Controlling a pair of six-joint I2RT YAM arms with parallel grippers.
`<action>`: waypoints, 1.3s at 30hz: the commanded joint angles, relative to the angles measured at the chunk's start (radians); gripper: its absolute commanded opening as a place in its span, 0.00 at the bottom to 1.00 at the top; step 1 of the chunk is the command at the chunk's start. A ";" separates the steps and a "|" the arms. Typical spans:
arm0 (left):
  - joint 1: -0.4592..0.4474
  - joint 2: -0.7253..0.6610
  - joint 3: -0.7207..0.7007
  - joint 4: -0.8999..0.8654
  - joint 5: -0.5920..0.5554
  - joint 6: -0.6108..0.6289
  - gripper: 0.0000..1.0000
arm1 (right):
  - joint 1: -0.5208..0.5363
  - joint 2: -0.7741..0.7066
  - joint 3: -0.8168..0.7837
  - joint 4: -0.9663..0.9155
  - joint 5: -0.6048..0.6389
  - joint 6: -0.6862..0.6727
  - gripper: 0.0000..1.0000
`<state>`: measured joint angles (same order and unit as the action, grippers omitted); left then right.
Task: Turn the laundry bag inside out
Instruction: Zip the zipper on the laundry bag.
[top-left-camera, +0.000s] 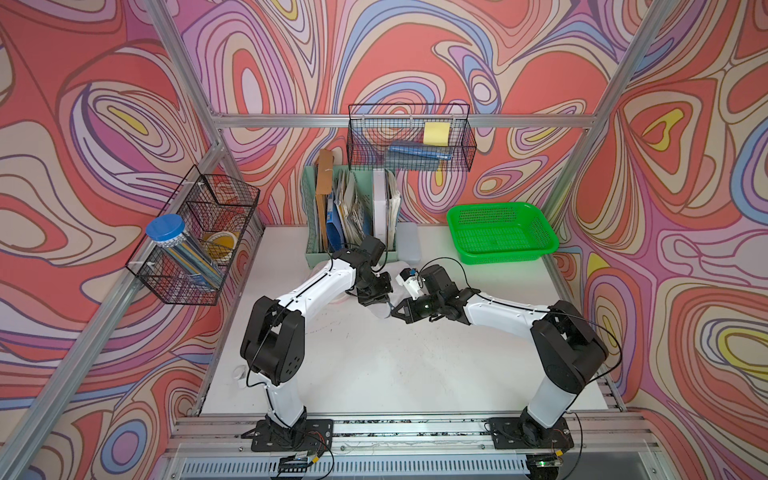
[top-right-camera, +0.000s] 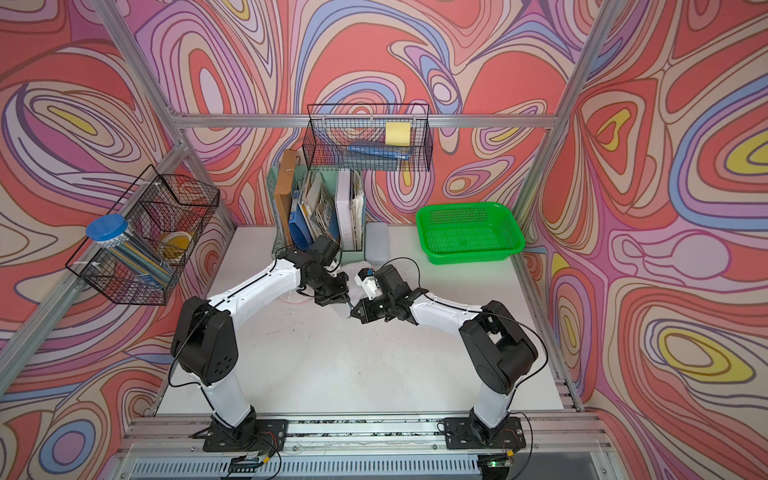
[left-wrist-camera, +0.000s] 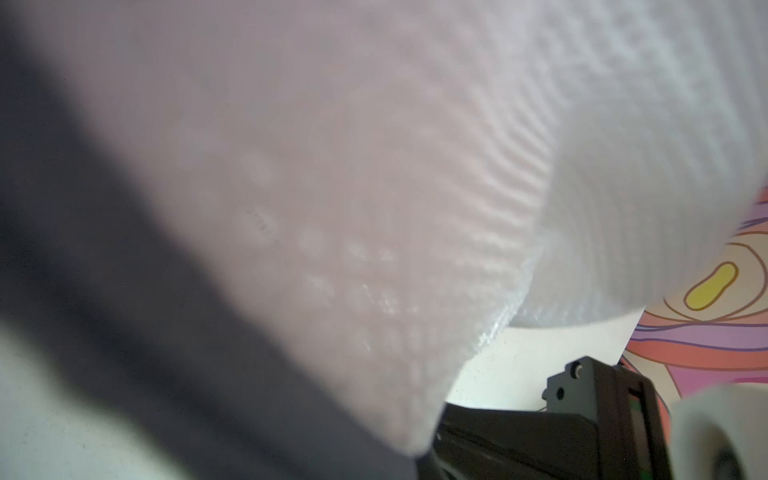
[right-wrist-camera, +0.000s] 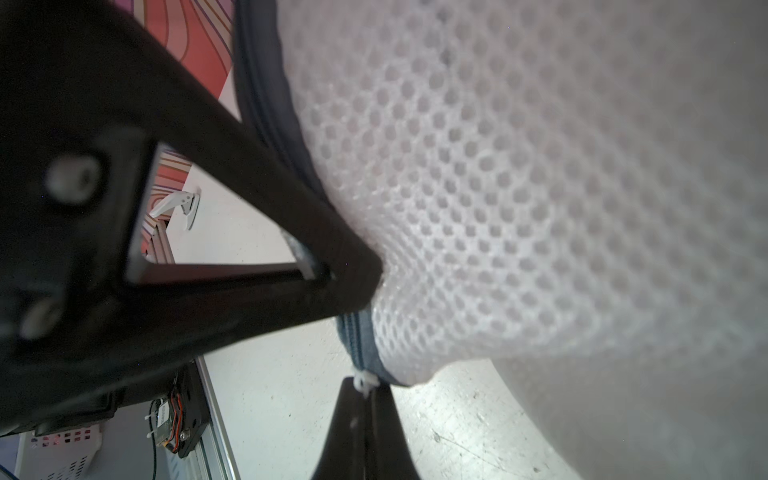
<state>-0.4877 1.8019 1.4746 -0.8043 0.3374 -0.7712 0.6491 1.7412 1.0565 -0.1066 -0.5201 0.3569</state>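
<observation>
The white mesh laundry bag (top-left-camera: 379, 312) sits bunched up near the middle of the bench (top-left-camera: 374, 365), towards the back, just in front of the mint file holder (top-left-camera: 309, 216). Both arms lean in over it, and their grippers meet at its near edge, almost touching each other.

In the right wrist view, the right gripper (right-wrist-camera: 353, 286) is closed tight. Its two black fingers come together to a point on the edge of the bag (right-wrist-camera: 498, 187), where the blue-grey zipper band (right-wrist-camera: 361, 345) runs along the mesh. Just beside it on the same band, the left gripper (right-wrist-camera: 365, 388) is also closed, its fingertips pinched on the edge of the mesh.

From above, the left gripper (top-left-camera: 386, 307) points down into the fabric and the right gripper (top-left-camera: 395, 312) reaches in sideways. Most of the bag is hidden under the two wrists.

The left wrist view is almost filled by blurred mesh (left-wrist-camera: 332, 187) and a dark strip of trim.

A green basket (top-left-camera: 498, 206) stands well apart in the back right corner.
</observation>
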 joint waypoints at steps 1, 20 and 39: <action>0.028 -0.030 0.038 0.017 -0.009 -0.042 0.00 | 0.004 -0.036 -0.005 -0.024 -0.020 0.005 0.00; 0.295 -0.138 -0.305 0.463 0.454 -0.366 0.41 | -0.029 -0.115 -0.061 -0.073 -0.021 -0.007 0.00; -0.011 -0.043 -0.064 0.079 0.105 0.015 0.24 | -0.029 -0.085 0.032 -0.135 -0.093 0.018 0.00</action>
<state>-0.4866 1.7206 1.3952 -0.6525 0.4927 -0.8028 0.6250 1.6501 1.0630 -0.2256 -0.5900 0.3649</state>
